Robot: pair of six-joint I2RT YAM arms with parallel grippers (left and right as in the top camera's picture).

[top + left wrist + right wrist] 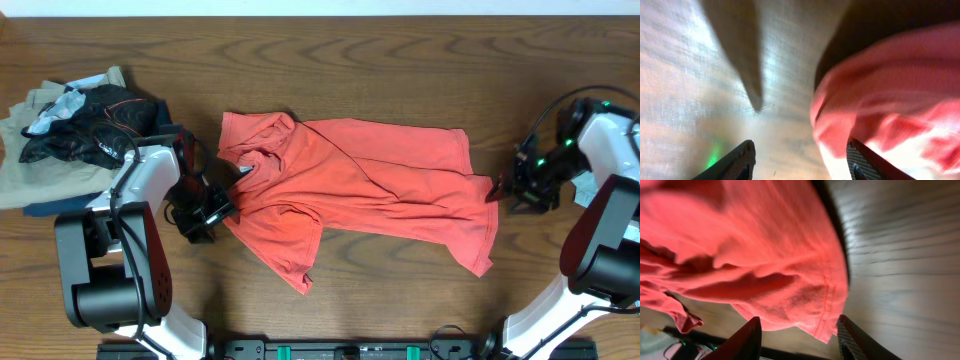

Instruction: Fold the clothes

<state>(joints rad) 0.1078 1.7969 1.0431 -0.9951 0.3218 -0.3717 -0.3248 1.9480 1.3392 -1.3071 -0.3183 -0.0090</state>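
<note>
The clothes at hand are a coral-red T-shirt (pixel 350 190), lying crumpled and partly spread across the middle of the table. My left gripper (pixel 215 208) is at its left edge, low over the wood. In the left wrist view the left gripper (pixel 800 160) is open, bare table shows between its fingers, and the shirt (pixel 890 95) bulges just beyond the right finger (pixel 865 162). My right gripper (pixel 505 190) is at the shirt's right edge. In the right wrist view the right gripper (pixel 799 337) is open, with the shirt's hem corner (pixel 830 315) just ahead of its spread fingertips.
A pile of other garments (pixel 70 130) in black, beige and white lies at the table's far left, behind the left arm. The table's front edge with the arm bases (pixel 350 350) runs along the bottom.
</note>
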